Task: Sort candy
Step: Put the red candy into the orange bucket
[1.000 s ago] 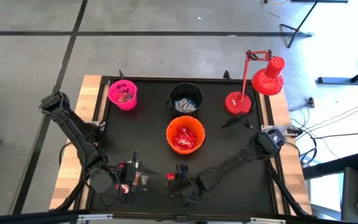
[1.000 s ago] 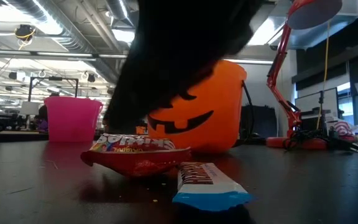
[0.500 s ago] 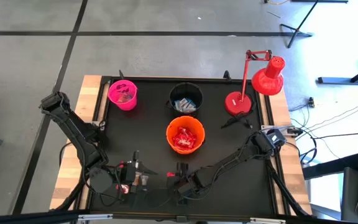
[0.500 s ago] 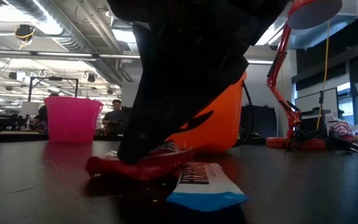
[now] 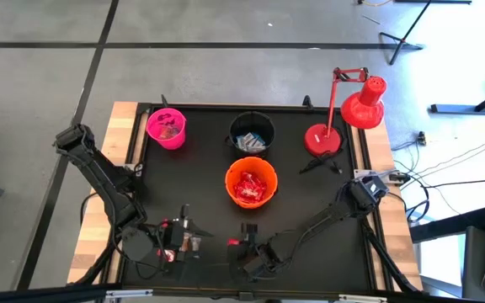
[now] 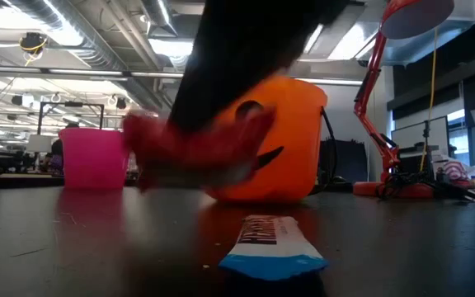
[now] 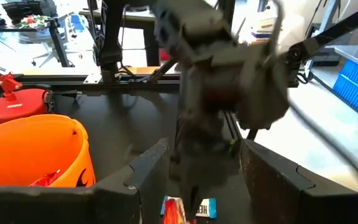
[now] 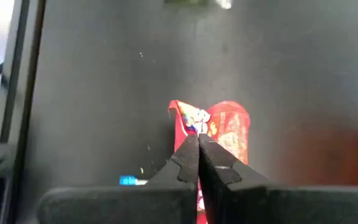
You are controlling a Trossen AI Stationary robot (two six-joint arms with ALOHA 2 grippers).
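1. Here the right claw was clamped tight on a red candy packet, pinching its edge; the low view showed that packet off the tabletop, blurred in front of the orange bucket.
2. In the high view the right claw sat at the near edge of the tabletop, just in front of the orange bucket, which already held red packets.
3. Step in hand, as I judged it: the lift after a grasp, with the carry to a bucket not yet done.
4. A blue-and-white bar lay flat on the tabletop just below the lifted packet, untouched.
5. The left claw hovered near the front-left, fingers spread wide and holding nothing; some small candy lay close by it.
6. The pink bucket and black bucket stood at the far side, each with pieces inside; a red lamp stood far right.
7. Next move probably called for raising the packet above the orange rim, centring over the opening, then letting go.
8. Risk: only an edge was pinched, so the packet could swing or slip on the way.
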